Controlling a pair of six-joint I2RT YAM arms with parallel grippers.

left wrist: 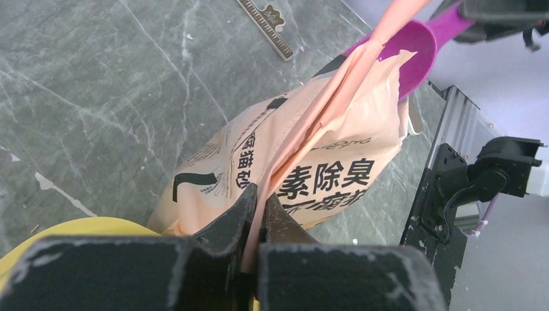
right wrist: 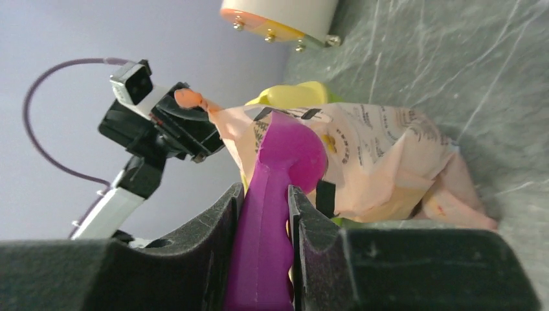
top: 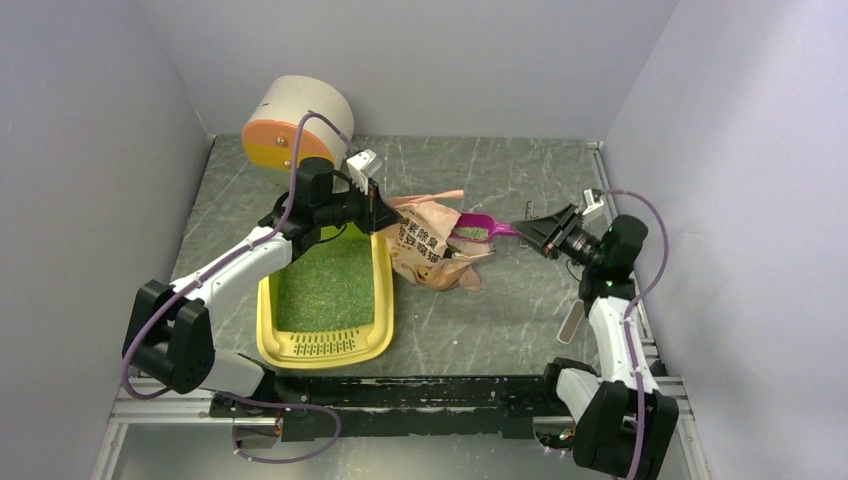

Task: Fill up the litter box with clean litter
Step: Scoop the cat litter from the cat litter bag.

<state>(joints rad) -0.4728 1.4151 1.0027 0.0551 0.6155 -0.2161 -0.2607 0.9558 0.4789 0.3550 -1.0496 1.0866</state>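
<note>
The yellow litter box (top: 375, 330) lies at the left of the table with its slotted grille at the near end. Green clean litter (top: 325, 285) covers its floor. My left gripper (top: 382, 211) is shut on the top edge of the pink-beige litter bag (top: 430, 245), which stands just right of the box; the bag also shows in the left wrist view (left wrist: 311, 175). My right gripper (top: 530, 232) is shut on the handle of the magenta scoop (top: 478, 228), whose bowl holds green granules at the bag's mouth. The right wrist view shows the scoop (right wrist: 278, 175) between my fingers.
A white cylinder with an orange end (top: 295, 125) stands at the back left, behind the box. A small ruler-like strip (left wrist: 267, 26) lies on the grey marbled table to the right of the bag. Grey walls close in the left, back and right sides.
</note>
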